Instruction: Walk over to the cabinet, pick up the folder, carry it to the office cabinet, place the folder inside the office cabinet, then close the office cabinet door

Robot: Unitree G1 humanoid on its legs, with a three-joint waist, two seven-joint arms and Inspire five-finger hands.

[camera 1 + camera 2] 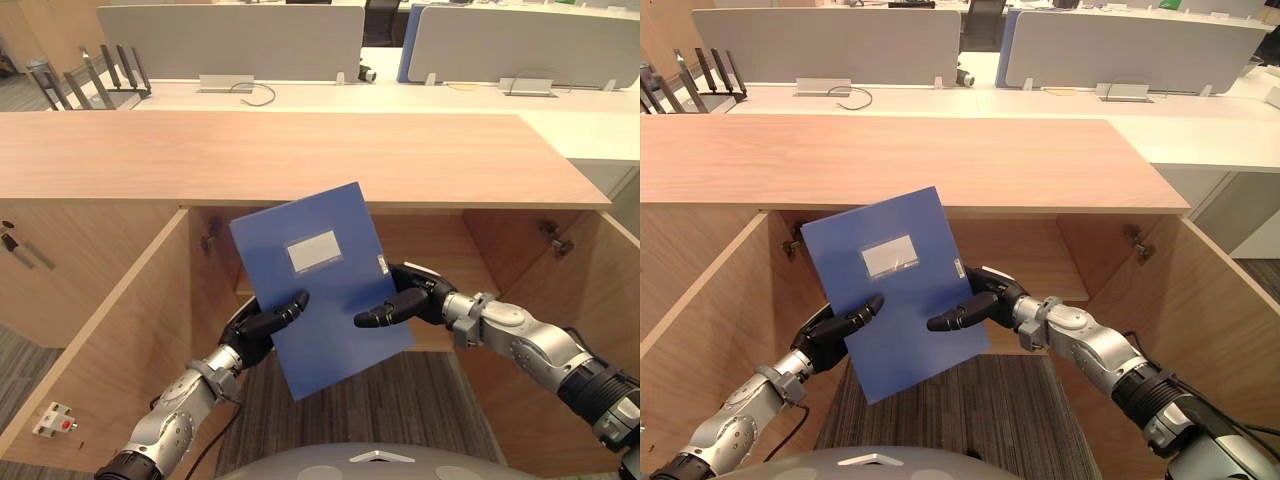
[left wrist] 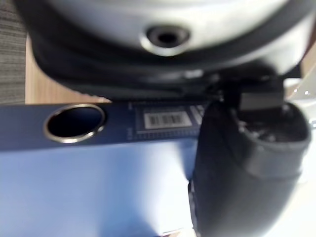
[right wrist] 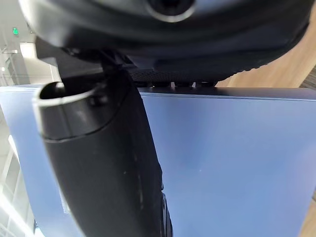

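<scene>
A blue folder [image 1: 320, 290] with a white label window is held upright and tilted in front of the open office cabinet [image 1: 300, 165]. My left hand [image 1: 262, 323] pinches its lower left edge, thumb across the front. On the folder's right edge my right hand [image 1: 405, 300] grips with its thumb over the cover. The left wrist view shows the folder's spine [image 2: 98, 123] with a metal ring hole, beside my thumb [image 2: 242, 168]. The right wrist view has the blue cover [image 3: 237, 163] past my thumb [image 3: 103, 168].
The cabinet's two wooden doors [image 1: 110, 340] [image 1: 600, 330] stand swung open on either side, with a shelf [image 1: 440, 335] inside. Behind the wooden top are white desks with grey divider screens [image 1: 230, 40]. Grey carpet [image 1: 380, 410] lies below.
</scene>
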